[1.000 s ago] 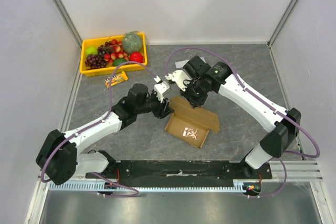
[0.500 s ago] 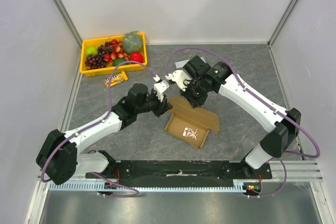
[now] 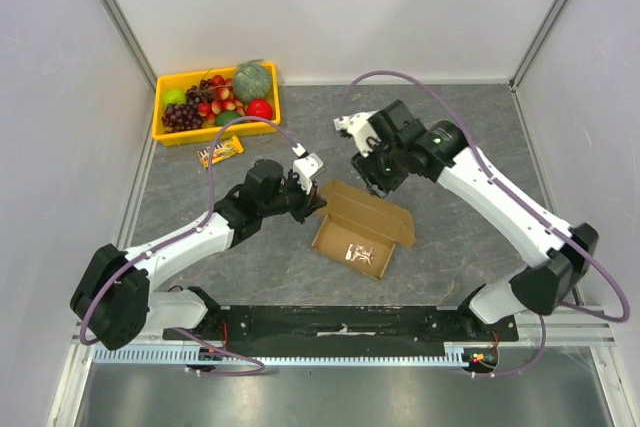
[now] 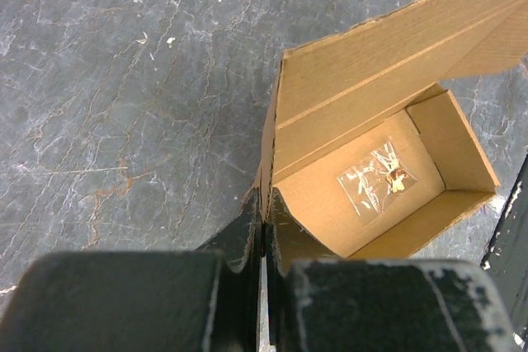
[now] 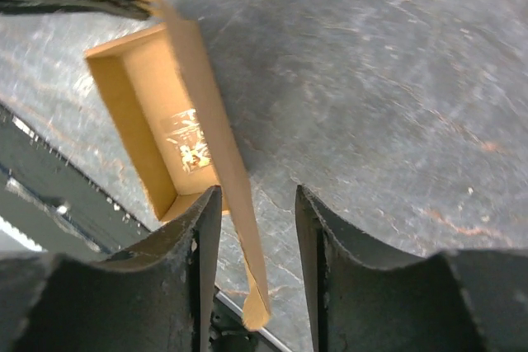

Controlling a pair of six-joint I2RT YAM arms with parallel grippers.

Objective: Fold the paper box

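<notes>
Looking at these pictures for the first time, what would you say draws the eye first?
The open brown paper box sits in the middle of the table, a small clear bag on its floor. The left gripper is shut on the left end of its lid; the right gripper stands open over the lid flap. A yellow fruit tray brightens the far left corner.
</notes>
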